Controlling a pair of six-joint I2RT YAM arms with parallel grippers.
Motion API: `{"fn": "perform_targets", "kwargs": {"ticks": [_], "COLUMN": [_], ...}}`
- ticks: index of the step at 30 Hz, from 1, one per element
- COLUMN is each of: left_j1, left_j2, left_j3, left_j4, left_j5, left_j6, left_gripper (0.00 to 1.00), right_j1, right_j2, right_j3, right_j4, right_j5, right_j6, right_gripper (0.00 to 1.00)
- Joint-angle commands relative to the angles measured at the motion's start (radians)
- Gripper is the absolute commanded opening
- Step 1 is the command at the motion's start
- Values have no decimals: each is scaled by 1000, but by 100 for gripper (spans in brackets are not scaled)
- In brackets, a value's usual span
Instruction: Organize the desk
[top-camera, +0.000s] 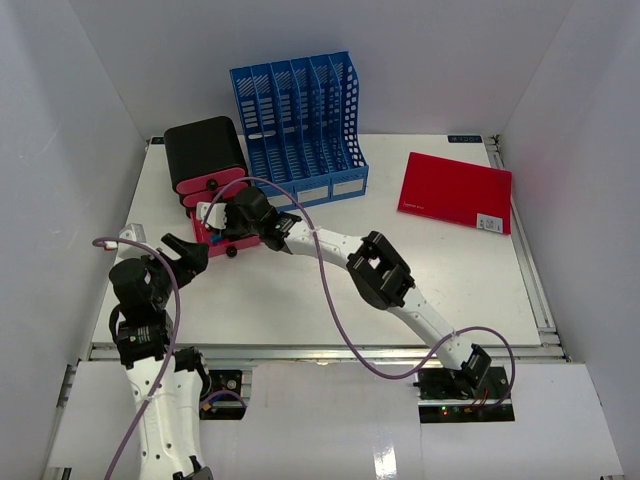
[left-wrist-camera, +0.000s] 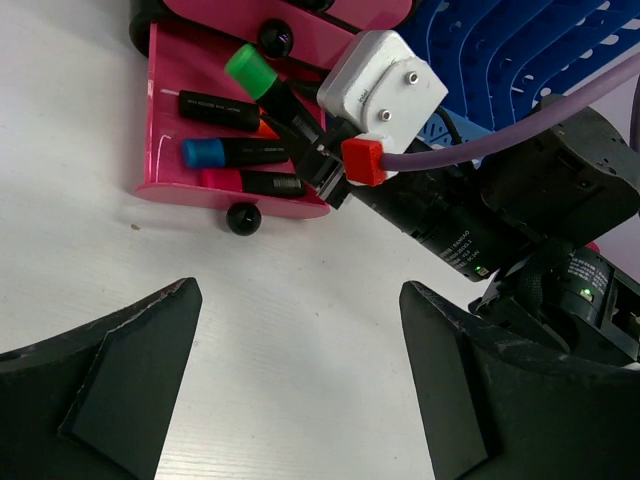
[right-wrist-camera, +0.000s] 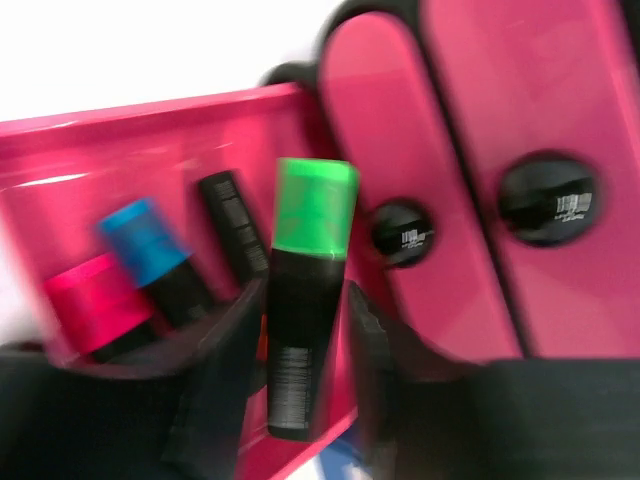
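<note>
The right claw (right-wrist-camera: 300, 345) is opening, letting go of a green-capped marker (right-wrist-camera: 314, 210) over the open pink drawer (left-wrist-camera: 165, 130). In the drawer lie a blue-capped marker (left-wrist-camera: 205, 152), a pink-capped marker (left-wrist-camera: 225, 181) and a black marker (left-wrist-camera: 220, 108). The drawer juts from a black drawer chest (top-camera: 205, 150). The left claw (left-wrist-camera: 300, 380), fingers apart and empty, hangs just in front of the chest. The white surface (top-camera: 300, 290) carries the chest, with a blue file rack (top-camera: 300, 120) just right of it and a red folder (top-camera: 455, 192) well right.
</note>
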Motion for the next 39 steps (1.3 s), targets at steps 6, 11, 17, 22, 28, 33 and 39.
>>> {"fn": "perform_targets", "kwargs": {"ticks": [6,11,17,22,28,33,39], "left_j1": [-4,-3,-3,-3,-4,-25,-100], "left_j2": [5,18,67,158,341,402,426], "left_j3": [50,37,-10,-46,-129,-186,-284], "left_j4": [-31,-15,30,61,185,287,451], "left_j5": [-16,38,162,228,284,195,18], "left_j6": [0,-10,-69,-145,-263,-449,-663], "left_gripper": [91,91,91,83,47,41,29], "right_j1": [0,-3,-95,-234,-405,-489,-601], "right_j2": [-4,-128,-369,-609,-953,-1195,-1336], "right_j3": [-6,-95,-74,-327,-762,-1033,-1158], "right_j4": [248,174,-307,-477,-467,-364,-181], "right_j5": [97,72,-426,-891,-1045,-1089,-1134], "right_j6": [-80,-38,42,37,-16,44,247], "right_gripper": [85,88,86,75,57,49,44]}}
